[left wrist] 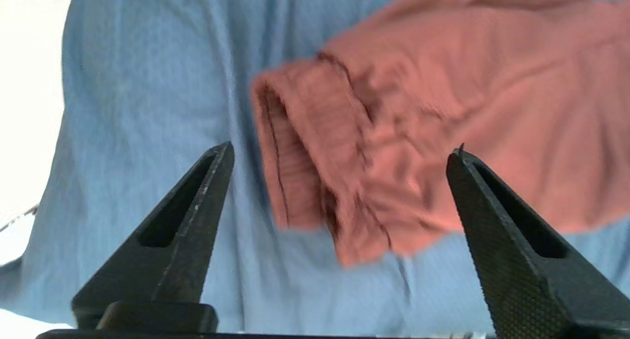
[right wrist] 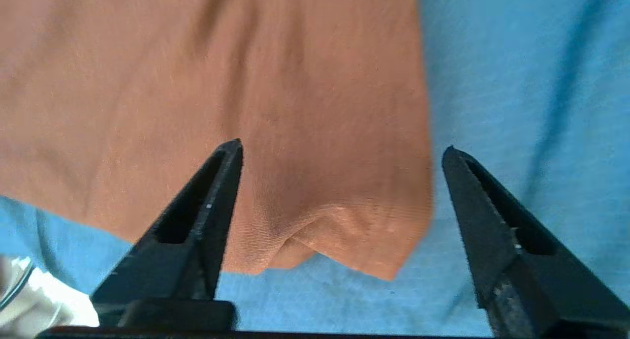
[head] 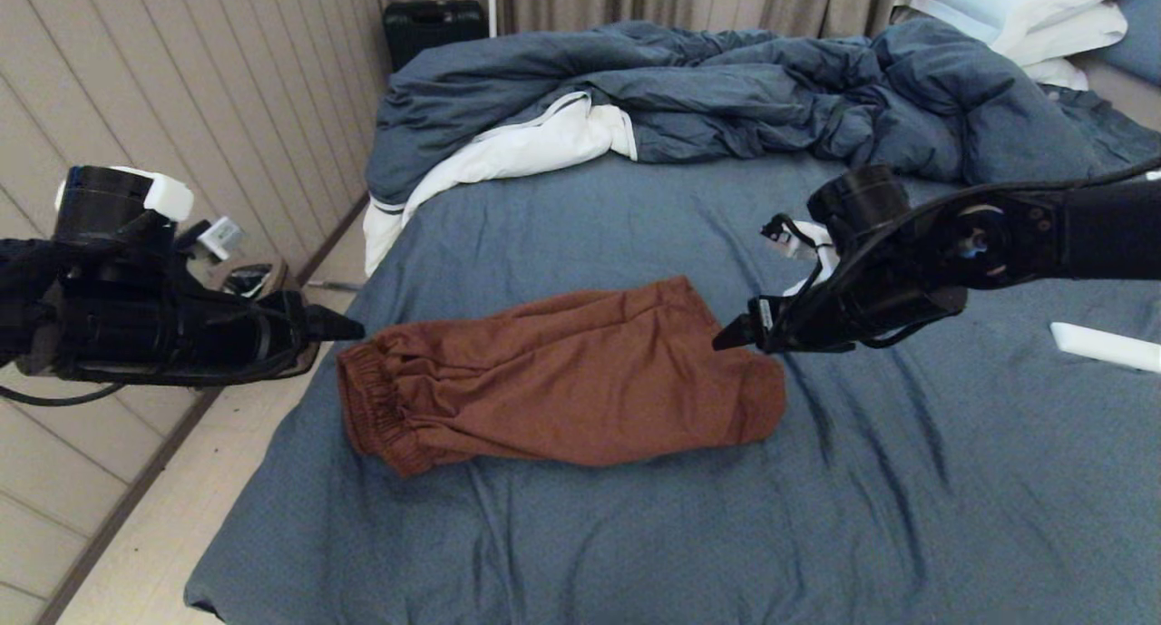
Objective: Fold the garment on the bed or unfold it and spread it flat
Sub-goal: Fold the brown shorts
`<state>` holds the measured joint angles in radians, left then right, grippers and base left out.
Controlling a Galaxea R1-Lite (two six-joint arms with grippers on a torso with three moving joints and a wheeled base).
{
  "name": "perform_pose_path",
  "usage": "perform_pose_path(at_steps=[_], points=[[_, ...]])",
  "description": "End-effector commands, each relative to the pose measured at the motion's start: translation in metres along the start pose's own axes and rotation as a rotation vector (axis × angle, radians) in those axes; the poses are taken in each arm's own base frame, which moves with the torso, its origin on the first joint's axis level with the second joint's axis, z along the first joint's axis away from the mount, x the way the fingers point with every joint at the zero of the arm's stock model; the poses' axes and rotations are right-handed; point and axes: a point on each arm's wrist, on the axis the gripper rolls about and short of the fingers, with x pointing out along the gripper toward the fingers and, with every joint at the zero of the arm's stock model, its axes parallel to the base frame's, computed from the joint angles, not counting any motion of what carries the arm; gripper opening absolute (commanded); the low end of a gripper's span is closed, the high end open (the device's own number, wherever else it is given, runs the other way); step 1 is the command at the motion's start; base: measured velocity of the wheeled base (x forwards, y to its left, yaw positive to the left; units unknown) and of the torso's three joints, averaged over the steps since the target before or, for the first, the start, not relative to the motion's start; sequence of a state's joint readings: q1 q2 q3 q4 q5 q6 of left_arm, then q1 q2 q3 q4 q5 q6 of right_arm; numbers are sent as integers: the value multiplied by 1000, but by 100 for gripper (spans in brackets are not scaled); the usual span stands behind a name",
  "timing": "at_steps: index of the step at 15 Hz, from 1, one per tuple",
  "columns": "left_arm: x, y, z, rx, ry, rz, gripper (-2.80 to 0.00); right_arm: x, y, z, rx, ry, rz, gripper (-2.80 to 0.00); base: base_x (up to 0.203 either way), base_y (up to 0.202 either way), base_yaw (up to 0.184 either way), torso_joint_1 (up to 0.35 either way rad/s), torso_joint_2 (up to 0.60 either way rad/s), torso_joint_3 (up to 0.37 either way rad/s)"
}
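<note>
**Both grippers spread wide at either end of the folded shorts**

At the left edge of the head view, the left gripper (head: 349,327) points toward the middle of the frame, its tip just short of the elastic waistband end of the garment (head: 562,375). In the left wrist view its two black fingers (left wrist: 192,216) stand far apart with nothing between them; the gathered waistband (left wrist: 305,152) lies beyond the tips on the sheet, and no cloth is pinched or touched.

In the centre of the head view the rust-brown shorts lie folded lengthwise on the slate-blue sheet of the bed (head: 635,534), waistband toward the left of the frame, leg hems toward the right (the fabric is a little rumpled near the elastic, smoother along the legs).

To the right of centre, the right gripper (head: 726,339) hangs at the leg end, its tip over the upper edge of the cloth. The right wrist view shows its fingers (right wrist: 197,221) equally wide, empty, with the folded hem corner below and between them, not gripped.

Across the top of the head view sits the rumpled blue duvet (head: 726,90), with white pillows (head: 1025,13) in the upper right corner.
</note>
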<state>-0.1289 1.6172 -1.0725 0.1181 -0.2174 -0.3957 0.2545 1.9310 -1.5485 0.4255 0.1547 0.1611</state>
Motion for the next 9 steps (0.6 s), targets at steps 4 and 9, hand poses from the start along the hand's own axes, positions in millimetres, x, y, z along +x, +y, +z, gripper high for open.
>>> perform_pose_path(at_steps=[4, 9], points=[[31, 10, -7, -15, 57, 12, 0, 32, 6, -11, 3, 114, 29, 0, 0, 0, 0, 0, 0, 0], [66, 17, -12, -27, 149, -11, 0, 43, 8, -16, 5, 146, 30, 0, 0, 0, 0, 0, 0, 0]])
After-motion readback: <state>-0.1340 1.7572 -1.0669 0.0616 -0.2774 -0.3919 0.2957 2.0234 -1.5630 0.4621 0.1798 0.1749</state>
